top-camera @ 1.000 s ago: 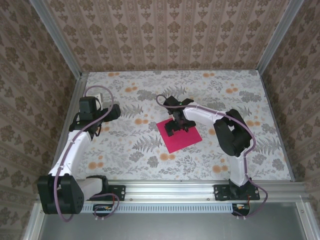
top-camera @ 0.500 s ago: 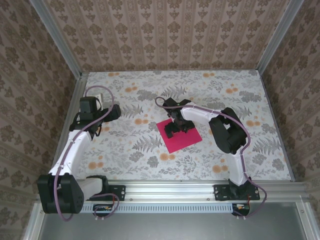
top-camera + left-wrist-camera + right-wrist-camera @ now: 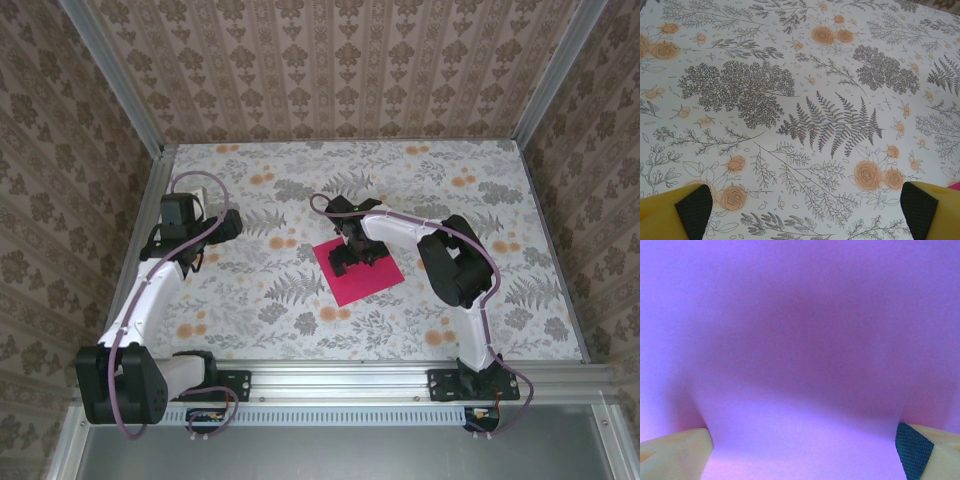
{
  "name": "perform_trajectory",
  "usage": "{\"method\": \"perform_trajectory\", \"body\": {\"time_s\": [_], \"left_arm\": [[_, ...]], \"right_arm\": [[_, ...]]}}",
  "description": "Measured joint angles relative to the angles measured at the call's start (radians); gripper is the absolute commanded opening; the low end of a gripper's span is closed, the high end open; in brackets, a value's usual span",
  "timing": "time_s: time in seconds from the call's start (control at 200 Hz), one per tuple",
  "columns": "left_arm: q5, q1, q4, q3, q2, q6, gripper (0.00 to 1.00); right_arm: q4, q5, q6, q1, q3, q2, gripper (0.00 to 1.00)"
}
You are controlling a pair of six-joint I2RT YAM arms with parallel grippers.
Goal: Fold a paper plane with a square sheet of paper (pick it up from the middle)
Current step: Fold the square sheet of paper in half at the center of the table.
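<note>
Sheet: one, magenta, square, flat on the table. It is unfolded, with no crease seen.

Location: directly beneath the right gripper, which stands over its middle. In the wrist view the sheet spans the whole gap between the fingers.

Right gripper: jaws spread wide, nothing grasped. The tips are down at the paper. Contact is likely but cannot be confirmed.

Left gripper: jaws spread wide and empty, poised over bare table. The sheet is well apart from it, on the right gripper's side. In its wrist view a pink sliver shows just beside one finger.

Step in hand, as judged: pinching the sheet up from its middle. No fold has been begun.

Handling notes:
- Flat, thin paper offers no edge to catch here.
- Rest both tips lightly on the sheet and close slowly, so the pads drag the paper inward into a small ridge.
- Clamp that ridge only. Too firm a press would likely pin the sheet flat.
- Lift straight and slowly, so the corners hang evenly.

Risk: a stray crease off the centre line.
</note>
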Motion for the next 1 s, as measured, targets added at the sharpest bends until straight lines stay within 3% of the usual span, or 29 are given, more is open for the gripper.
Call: {"method": "perform_trajectory", "body": {"time_s": [0.71, 1.0], "left_arm": [[0.0, 0.0, 0.0, 0.008, 0.001, 0.0, 1.0], [0.011, -0.012, -0.003, 0.009, 0.008, -0.005, 1.0]], "right_arm": [[0.006, -0.014, 0.024, -0.022, -0.006, -0.005, 0.8], [0.04, -0.043, 0.061, -0.034, -0.042, -0.039, 0.5]]}}
